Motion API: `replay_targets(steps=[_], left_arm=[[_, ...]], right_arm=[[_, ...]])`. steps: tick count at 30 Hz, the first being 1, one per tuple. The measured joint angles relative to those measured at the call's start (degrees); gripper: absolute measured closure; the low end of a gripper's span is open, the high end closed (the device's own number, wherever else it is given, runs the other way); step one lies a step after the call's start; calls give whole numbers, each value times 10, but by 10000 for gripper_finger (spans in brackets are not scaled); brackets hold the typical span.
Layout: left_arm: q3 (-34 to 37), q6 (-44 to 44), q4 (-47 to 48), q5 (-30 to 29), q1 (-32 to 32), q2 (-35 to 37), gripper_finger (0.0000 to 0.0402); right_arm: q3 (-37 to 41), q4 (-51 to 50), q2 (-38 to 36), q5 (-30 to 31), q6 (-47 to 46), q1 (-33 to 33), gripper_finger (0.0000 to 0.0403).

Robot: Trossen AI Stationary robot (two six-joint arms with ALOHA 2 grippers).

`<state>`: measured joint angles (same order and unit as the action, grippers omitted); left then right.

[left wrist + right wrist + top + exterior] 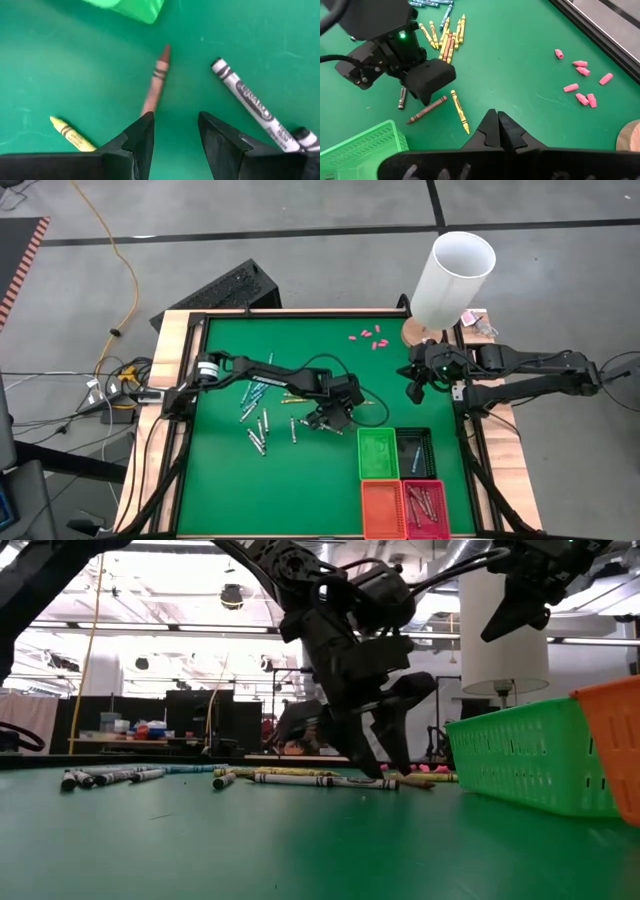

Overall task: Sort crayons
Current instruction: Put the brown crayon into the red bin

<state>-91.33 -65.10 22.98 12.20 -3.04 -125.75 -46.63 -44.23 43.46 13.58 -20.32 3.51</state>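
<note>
Crayons lie scattered over the middle of the green table [220, 510], and the one that matters now is a brown crayon [156, 82] directly under the left gripper [328, 420]. In the left wrist view its long axis runs straight out ahead of the fingers, the near end tucked against one fingertip [145, 131] rather than centred in the gap; the jaws stand partly apart and hold nothing. Since the crayon points along the gripper instead of across it, I judge a small shift, and perhaps a turn of the wrist, is needed before closing. A white crayon [252, 102] lies just beside on one side and a yellow crayon [70, 132] on the other, both apart from the brown one, so there is room to close. The green bin [378, 452] sits near, toward the table's front right corner, with bare surface between. The right gripper [414, 392] waits closed and empty near the right edge, farther from the brown crayon than the left.
</note>
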Motion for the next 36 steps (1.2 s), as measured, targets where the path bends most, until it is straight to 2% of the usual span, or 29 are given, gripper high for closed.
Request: replay_targets(steps=[4, 8, 15, 23, 30, 36], left_arm=[[-1, 4, -3, 14, -3, -8, 258], [-2, 25, -8, -6, 0, -12, 258], [-19, 165, 17, -25, 10, 29, 286], [-38, 277, 97, -20, 19, 123, 326], [-38, 352, 180, -7, 35, 201, 338], [-38, 393, 204, -9, 54, 241, 340]], right_arm=[[0, 1, 0, 0, 10, 0, 403], [0, 1, 0, 0, 11, -1, 403], [2, -45, 29, -2, -29, 5, 403], [34, 39, 144, -45, -62, -14, 403], [34, 117, 268, -68, -48, -34, 403], [34, 141, 343, -96, -51, -41, 403]])
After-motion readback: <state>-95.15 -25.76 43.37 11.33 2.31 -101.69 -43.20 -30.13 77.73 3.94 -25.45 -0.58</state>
